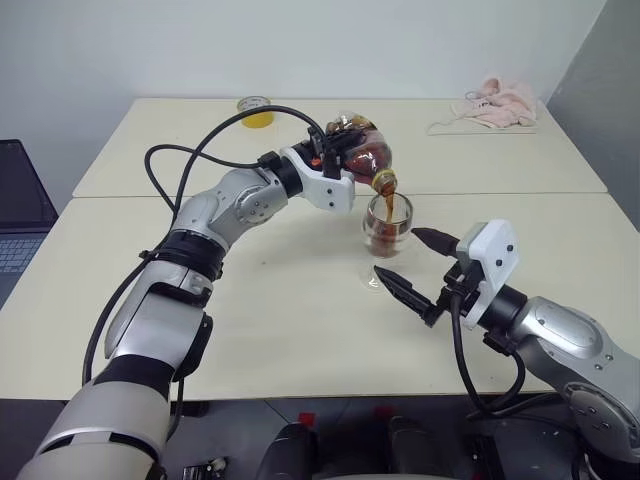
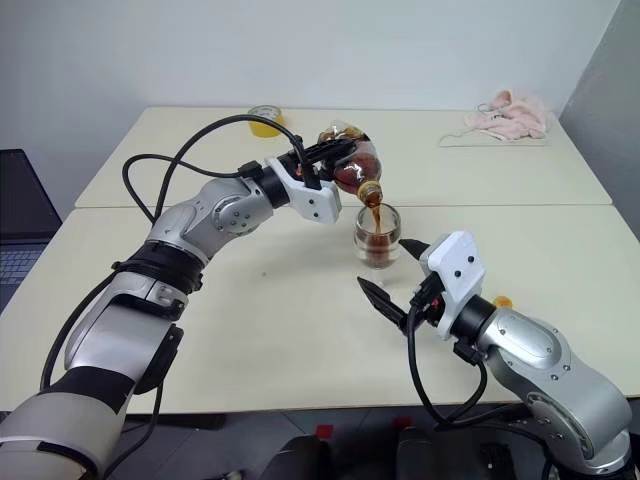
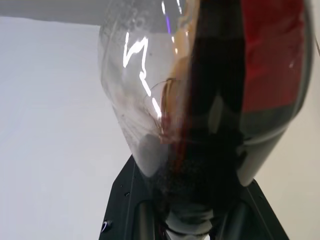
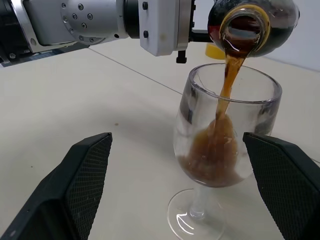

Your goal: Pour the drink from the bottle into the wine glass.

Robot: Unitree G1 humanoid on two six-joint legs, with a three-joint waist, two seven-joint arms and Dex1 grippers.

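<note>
- Head views: left claw (image 1: 345, 160) clamped tight on the bottle (image 1: 362, 152), held tipped above the wine glass (image 1: 386, 225) near tabletop (image 1: 300, 320) centre.
- Bottle long axis roughly level, slanting a little down; mouth points right and down, right over the glass rim; base points back toward the far side of the table.
- Right wrist view gives what the head views don't: looks into the open bottle mouth (image 4: 245, 31), shows the thin stream of the drink (image 4: 227, 85) falling into the bowl, foamy brown pool about a third up, plus stem and round foot (image 4: 196, 220) standing on the tabletop.
- Left wrist view: bottle body close up, dark liquid on one side, clear empty wall with drips on the other, red label (image 3: 272, 55), black fingers (image 3: 132, 200) either side of it.
- Right claw (image 1: 412, 265) spread fully wide, holding nothing, level, near side of the glass; fingers flank the glass in the wrist view, not touching.
- Glass upright, axis vertical.
- Counts: one bottle, one wine glass, two claws.
- Far side: one yellow cap-like thing (image 1: 256, 110) far left of centre, one pink cloth (image 1: 495, 105) far right; orange-yellow bit (image 2: 501, 301) beside the right arm, can't tell what.
- Laptop edge (image 1: 18, 215) at left.
</note>
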